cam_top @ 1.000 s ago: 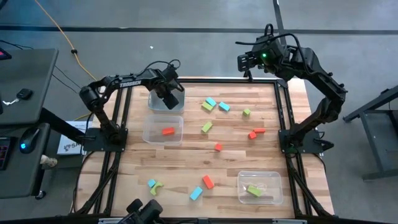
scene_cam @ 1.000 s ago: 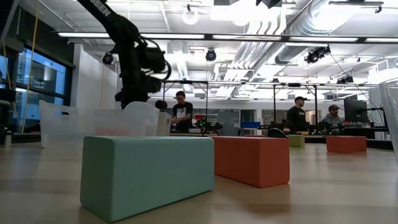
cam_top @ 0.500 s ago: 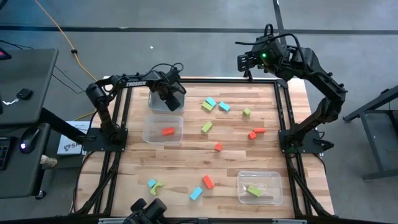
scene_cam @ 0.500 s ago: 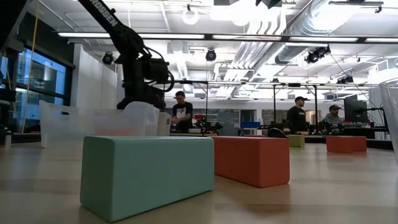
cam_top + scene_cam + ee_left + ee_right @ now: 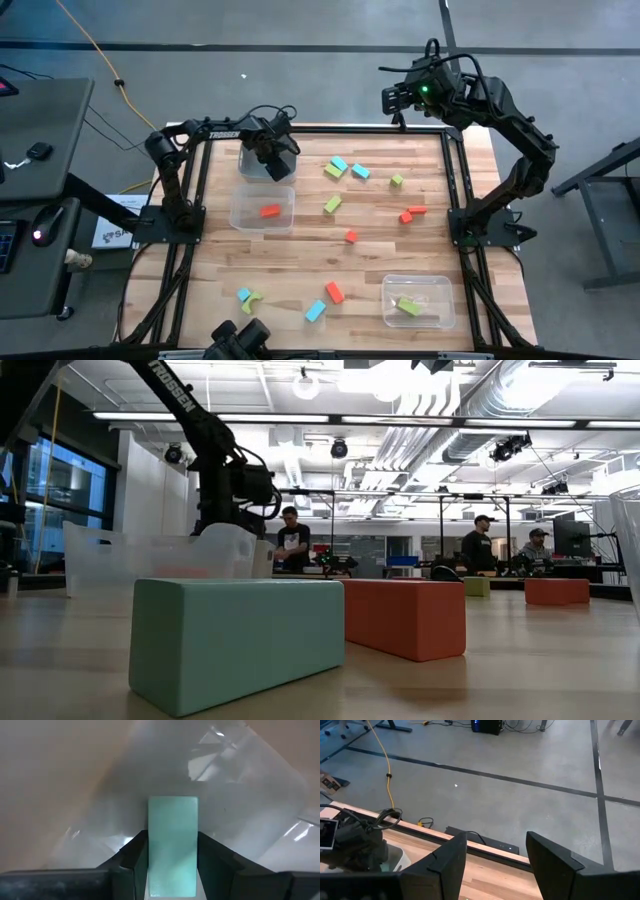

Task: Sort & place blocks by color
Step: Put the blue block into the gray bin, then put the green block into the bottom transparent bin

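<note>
My left gripper (image 5: 270, 158) points down over the clear bin (image 5: 248, 166) at the table's far left and is shut on a cyan block (image 5: 172, 840). My right gripper (image 5: 495, 865) hangs open and high beyond the table's far right corner (image 5: 395, 100), touching nothing. Loose blocks lie flat on the wood: cyan (image 5: 339, 164), green (image 5: 332, 204) and red (image 5: 351, 236) in the middle, and a cyan block (image 5: 315, 311), a red block (image 5: 334, 292) and a green arch (image 5: 252, 302) near the front edge. My left gripper pinches the cyan block by its two long sides (image 5: 150, 851) between its two fingers. The fingers come from above and grip across the block, which lies level between them over the bin's floor. Whether its underside touches the bin, I cannot tell.
A second clear bin (image 5: 240, 222) with a red block (image 5: 269, 211) sits just in front of the first. A third bin (image 5: 440, 315) at the front right holds a green block (image 5: 408, 306). In the low view a cyan block (image 5: 235, 640) and a red block (image 5: 405, 618) loom close.
My left gripper has gone down toward the far-left bin with the cyan block still between its fingers.
</note>
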Tool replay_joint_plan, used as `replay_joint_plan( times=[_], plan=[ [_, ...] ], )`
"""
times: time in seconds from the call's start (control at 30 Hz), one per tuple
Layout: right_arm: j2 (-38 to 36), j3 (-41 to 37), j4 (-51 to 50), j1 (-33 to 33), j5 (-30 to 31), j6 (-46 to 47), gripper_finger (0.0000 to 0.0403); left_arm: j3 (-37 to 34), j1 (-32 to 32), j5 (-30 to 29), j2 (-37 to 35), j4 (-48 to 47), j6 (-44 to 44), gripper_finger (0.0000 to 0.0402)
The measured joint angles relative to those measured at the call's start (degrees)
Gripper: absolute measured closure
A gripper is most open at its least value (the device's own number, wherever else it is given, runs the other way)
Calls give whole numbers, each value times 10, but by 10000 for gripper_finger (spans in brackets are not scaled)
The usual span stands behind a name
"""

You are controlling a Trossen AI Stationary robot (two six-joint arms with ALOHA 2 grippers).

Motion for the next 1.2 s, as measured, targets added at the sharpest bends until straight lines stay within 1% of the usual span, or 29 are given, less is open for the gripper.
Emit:
replay_joint_plan(
  times=[0.27, 0.67, 0.83, 1.1, 1.2],
  plan=[
    [0, 0, 0, 0, 2, -1, 205, 0, -1, 2, -3, 0, -4, 262],
    [0, 0, 0, 0, 2, -1, 205, 4, 1, 4, -3, -9, 1, 228],
    [0, 0, 0, 0, 1, -2, 205, 46, 1, 6, -3, -55, 10, 227],
    [0, 0, 0, 0, -4, -48, 205, 126, 1, 5, -3, -132, 30, 227],
    [0, 0, 0, 0, -18, -51, 205, 157, 1, 4, -3, -156, 33, 227]
  ],
)
